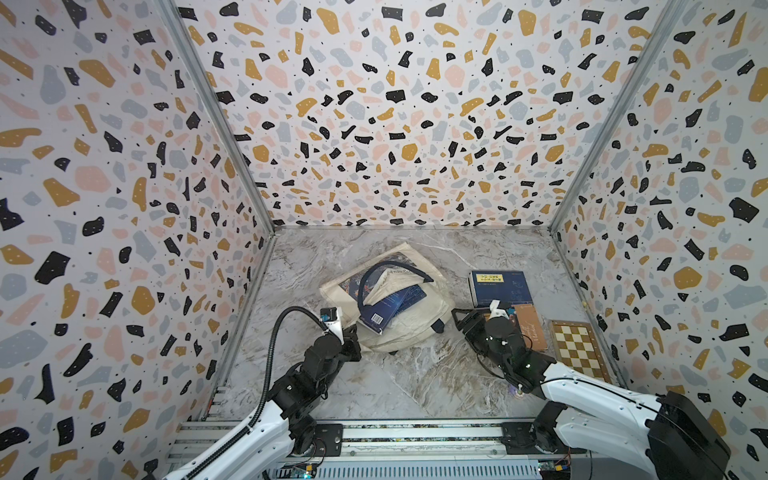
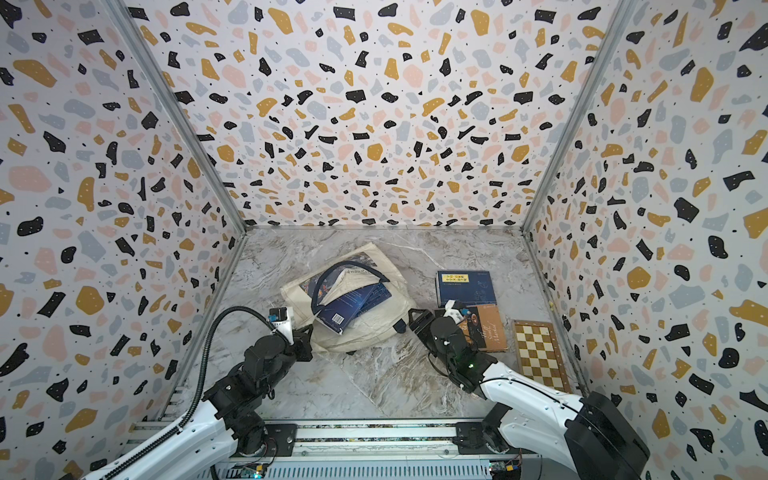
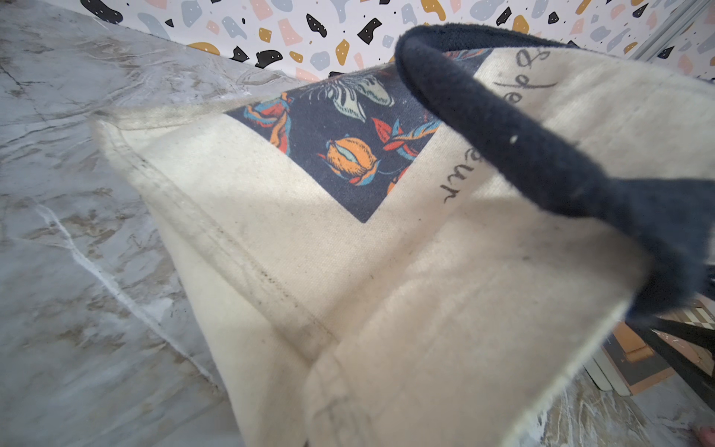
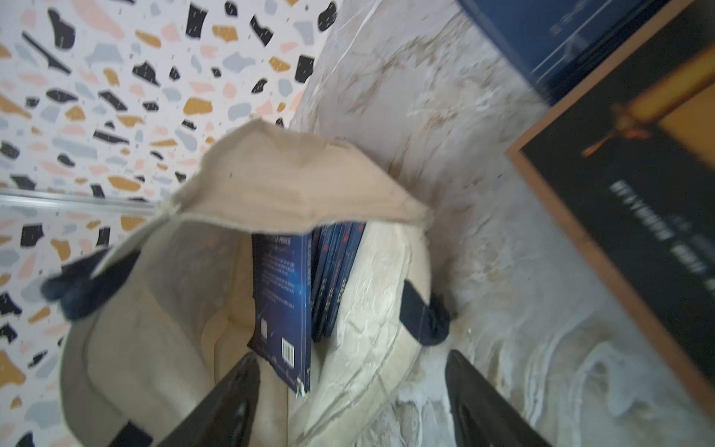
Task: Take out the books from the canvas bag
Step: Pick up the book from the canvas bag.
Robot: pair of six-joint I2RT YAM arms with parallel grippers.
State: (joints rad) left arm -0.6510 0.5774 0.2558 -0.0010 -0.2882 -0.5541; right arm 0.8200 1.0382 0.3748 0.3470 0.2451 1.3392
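The canvas bag (image 1: 419,320) lies slumped near the middle of the marble table (image 1: 395,382). It is cream cloth, a bit grubby along the seams, with a dark blue flower print on one side and a navy strap handle (image 1: 374,270) arching over its mouth. The mouth gapes towards 5 o'clock. Navy books (image 1: 386,309) poke out of it, the top one showing a white barcode at its near corner. In the right wrist view they stand on edge inside, under a raised flap of canvas.

At the bag's 8 o'clock edge the left gripper (image 1: 352,334) is closed, and it looks pinched on the rim. At its 4 o'clock, the right gripper (image 4: 352,358) hangs with jaws spread wide and nothing between them.

Out at 3 o'clock a navy book with a yellow label (image 1: 500,286) lies flat. A brown book (image 1: 530,328) sits just nearer, and a checkered board (image 1: 575,349) is at 4 o'clock.
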